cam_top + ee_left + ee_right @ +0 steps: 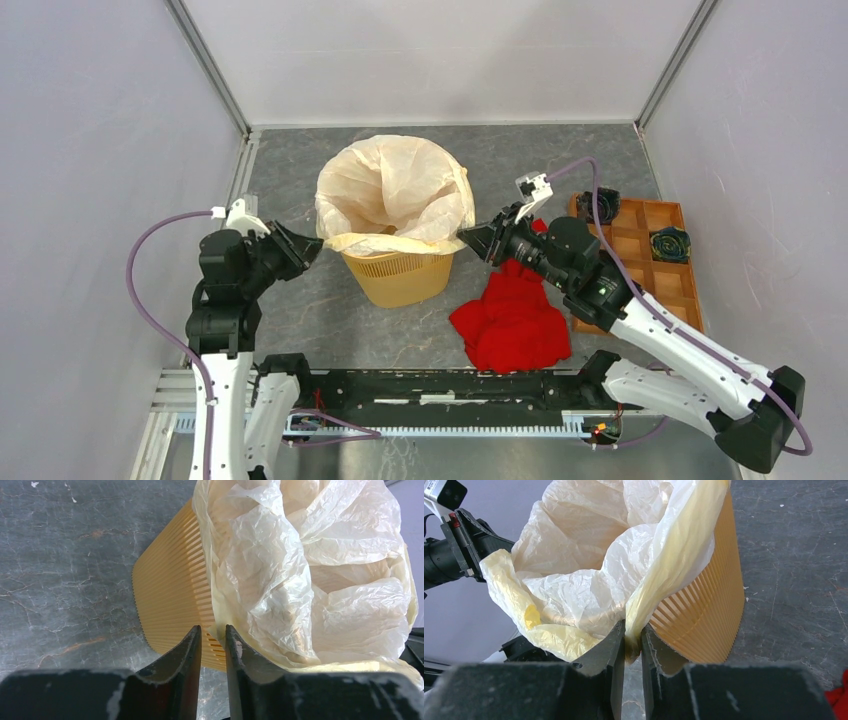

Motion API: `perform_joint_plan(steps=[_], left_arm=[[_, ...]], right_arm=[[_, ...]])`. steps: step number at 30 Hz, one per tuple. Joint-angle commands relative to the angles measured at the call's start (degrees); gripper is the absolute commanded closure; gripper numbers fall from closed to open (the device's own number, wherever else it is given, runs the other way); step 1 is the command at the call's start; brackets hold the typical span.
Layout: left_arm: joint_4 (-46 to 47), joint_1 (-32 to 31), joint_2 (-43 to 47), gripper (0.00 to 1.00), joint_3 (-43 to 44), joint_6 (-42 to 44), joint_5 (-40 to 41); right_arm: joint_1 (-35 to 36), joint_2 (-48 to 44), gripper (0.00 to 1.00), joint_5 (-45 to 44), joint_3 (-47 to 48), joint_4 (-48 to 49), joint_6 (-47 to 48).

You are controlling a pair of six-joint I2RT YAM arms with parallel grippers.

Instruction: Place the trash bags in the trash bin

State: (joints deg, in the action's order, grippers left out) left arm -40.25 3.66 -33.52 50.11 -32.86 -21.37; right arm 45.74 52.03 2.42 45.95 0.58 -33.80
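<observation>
The trash bin (398, 278) stands upright near the middle of the grey surface (300, 320), a little nearer the far edge than the near one. The trash bag (392, 190) sits inside it as a liner. Its wrinkled cream film billows above the rim and is folded outward over the rim on the near side.

The left pincer (312, 245) is at the bin's left rim. Its fingers (192, 647) are nearly together, with a strip of the bag's edge at their tips, not yet pinched. The right pincer (470, 238) is at the right rim, clamped on the fold of film that hangs over the slatted wall.

A red cloth (512, 318) lies heaped toward the near edge, right of the bin and apart from it. A wooden tray (690, 290) lies along the right edge.
</observation>
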Motion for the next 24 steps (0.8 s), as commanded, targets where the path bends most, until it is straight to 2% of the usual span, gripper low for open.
perform_joint_plan(steps=[1, 8, 12, 14, 17, 21, 22, 24], left_arm=[[3.5, -0.1, 0.3, 0.66, -0.8, -1.9, -3.0], [7.9, -0.1, 0.3, 0.46, -3.7, -5.0, -4.7], [12.0, -0.1, -0.1, 0.46, -6.1, -9.0, -6.3], [14.0, -0.1, -0.3, 0.52, -7.3, -10.8, -7.1], [17.5, -0.1, 0.0, 0.74, -9.1, -12.4, -8.0], [18.1, -0.1, -0.5, 0.93, -11.2, -11.4, -6.1], [17.8, -0.1, -0.9, 0.97, -11.7, -10.8, -5.4], [17.7, -0.1, -1.8, 0.98, -12.9, -9.7, -4.4]], right_arm=[[0.1, -0.8, 0.78, 1.8, -0.9, 2.0, 2.5], [0.2, 2.5, 0.82, 7.5, -4.9, 7.2, 7.1], [0.1, 3.8, 0.82, 9.2, -6.5, 9.3, 8.3], [0.2, 3.8, 0.82, 9.1, -7.3, 10.5, 8.5], [0.2, 4.0, 0.82, 7.9, -7.8, 10.5, 10.1], [0.1, 4.4, 0.82, 4.7, -7.6, 9.7, 12.3], [0.1, 4.6, 0.82, 4.5, -7.6, 9.8, 12.7], [0.1, 5.1, 0.82, 4.0, -7.3, 9.7, 13.1]])
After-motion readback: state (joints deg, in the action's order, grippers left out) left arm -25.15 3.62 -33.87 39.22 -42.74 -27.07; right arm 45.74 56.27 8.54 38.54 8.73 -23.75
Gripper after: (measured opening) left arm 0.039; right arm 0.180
